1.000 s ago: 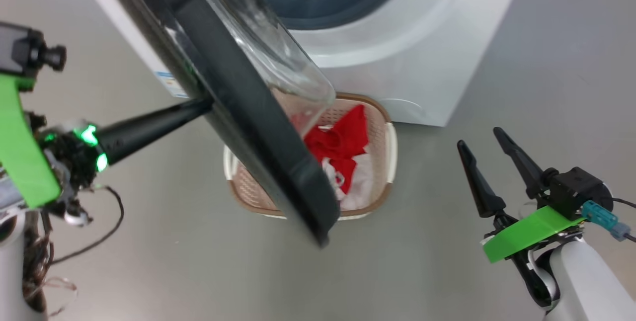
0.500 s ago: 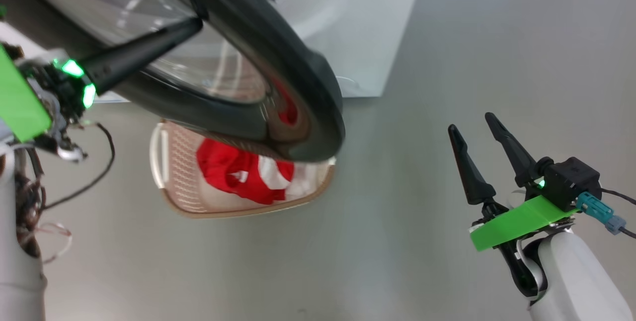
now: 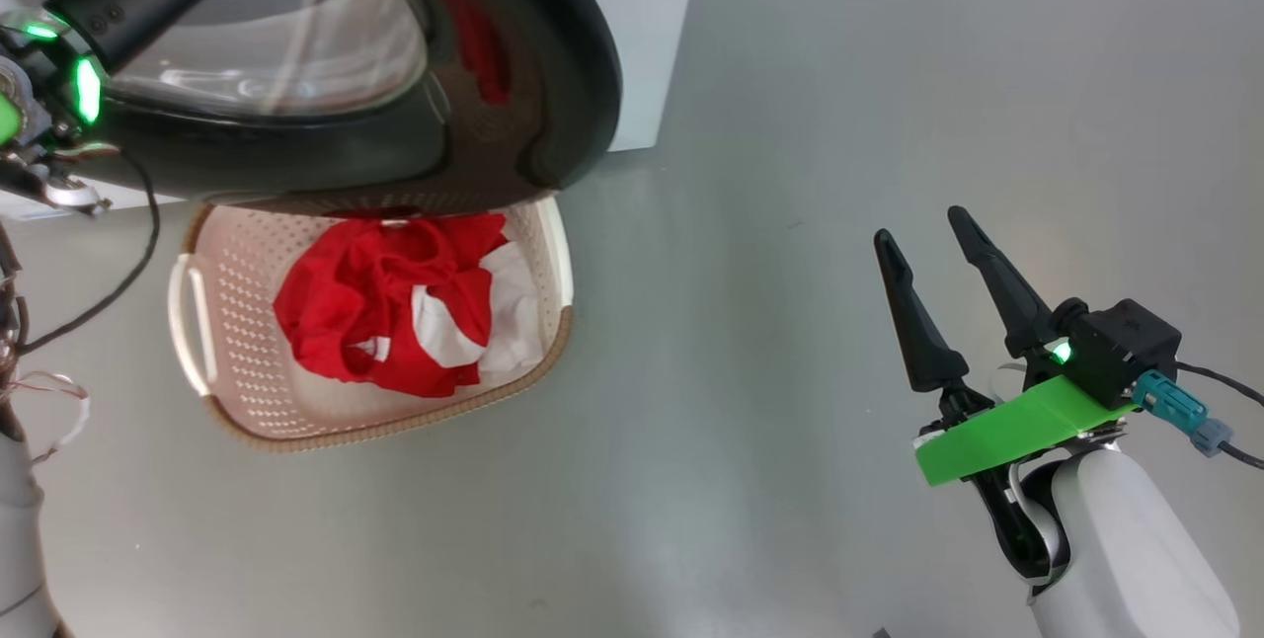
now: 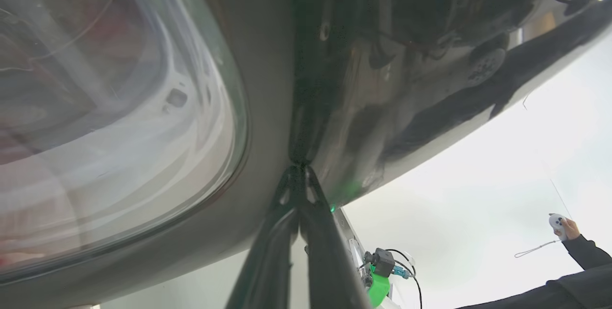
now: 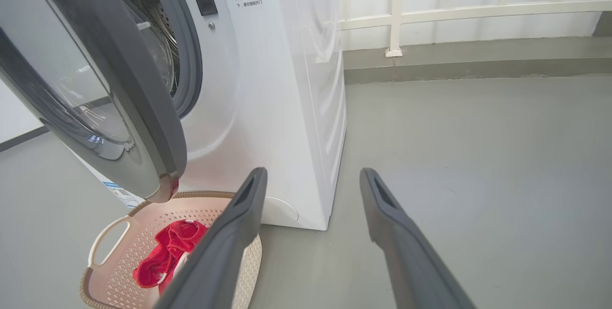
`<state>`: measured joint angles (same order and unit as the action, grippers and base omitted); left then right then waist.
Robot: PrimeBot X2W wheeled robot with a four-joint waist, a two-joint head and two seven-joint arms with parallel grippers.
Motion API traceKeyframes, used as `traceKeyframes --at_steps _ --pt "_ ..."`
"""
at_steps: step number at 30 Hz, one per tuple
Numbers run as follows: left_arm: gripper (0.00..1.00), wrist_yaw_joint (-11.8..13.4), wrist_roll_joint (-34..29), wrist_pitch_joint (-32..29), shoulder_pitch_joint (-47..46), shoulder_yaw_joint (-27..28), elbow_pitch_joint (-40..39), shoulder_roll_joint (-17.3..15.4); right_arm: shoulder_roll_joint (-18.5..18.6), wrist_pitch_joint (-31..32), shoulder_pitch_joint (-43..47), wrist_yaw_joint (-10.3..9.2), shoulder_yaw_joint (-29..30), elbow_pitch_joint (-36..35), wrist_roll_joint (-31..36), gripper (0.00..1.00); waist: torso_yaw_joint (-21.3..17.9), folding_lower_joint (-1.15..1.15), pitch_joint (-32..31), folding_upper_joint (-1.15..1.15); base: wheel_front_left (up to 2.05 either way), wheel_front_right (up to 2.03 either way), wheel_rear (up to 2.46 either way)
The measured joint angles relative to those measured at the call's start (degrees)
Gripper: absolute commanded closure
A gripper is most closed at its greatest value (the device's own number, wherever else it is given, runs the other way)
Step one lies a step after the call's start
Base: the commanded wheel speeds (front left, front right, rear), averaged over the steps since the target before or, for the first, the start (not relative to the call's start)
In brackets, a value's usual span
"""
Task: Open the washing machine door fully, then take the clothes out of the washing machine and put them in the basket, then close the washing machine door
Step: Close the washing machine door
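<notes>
1. left gripper point(image 4: 299, 170): clenched, nothing held. its joined tips touch the glossy black rim of the washing machine door point(image 3: 513, 75), just beside the glass window. i judge the shut fingers serve as one stiff pusher for swinging the door toward closed.
2. right gripper point(image 3: 920, 228): released, jaws wide, empty, over bare floor well apart from the washing machine point(image 5: 287, 108). i judge it is parked there to stay out of the door's swing.
3. the door stands part open. the grey ring and steel drum show behind it in the right wrist view.
4. the basket point(image 3: 237, 322) sits on the floor against the machine's front bottom edge, under the door's lower rim. this makes for a short drop from the drum, and the door passes above it.
5. the clothes point(image 3: 365, 312) lie heaped inside the basket.

count: one door, one machine, one basket with two white handles, one heap of red and white cloth (separate pieces cannot be told), two grippers.
</notes>
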<state>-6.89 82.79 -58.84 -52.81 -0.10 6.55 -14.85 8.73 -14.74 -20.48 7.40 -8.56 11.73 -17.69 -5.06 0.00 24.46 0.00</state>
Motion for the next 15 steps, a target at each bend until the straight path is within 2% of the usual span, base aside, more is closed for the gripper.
traceKeyframes --at_steps 8,15 --pt "1.00 0.00 -0.23 1.56 0.56 -1.37 0.04 -1.02 -0.07 0.00 0.01 0.00 0.11 0.08 0.41 0.00 -0.05 0.00 -0.84 0.00 0.00 0.00 0.00" --pt "1.00 -0.01 -0.02 4.30 7.27 -2.60 -2.79 -1.81 0.38 0.00 0.25 0.00 -0.07 0.34 0.41 0.00 1.38 0.00 -2.81 0.00 0.00 0.00 0.00"
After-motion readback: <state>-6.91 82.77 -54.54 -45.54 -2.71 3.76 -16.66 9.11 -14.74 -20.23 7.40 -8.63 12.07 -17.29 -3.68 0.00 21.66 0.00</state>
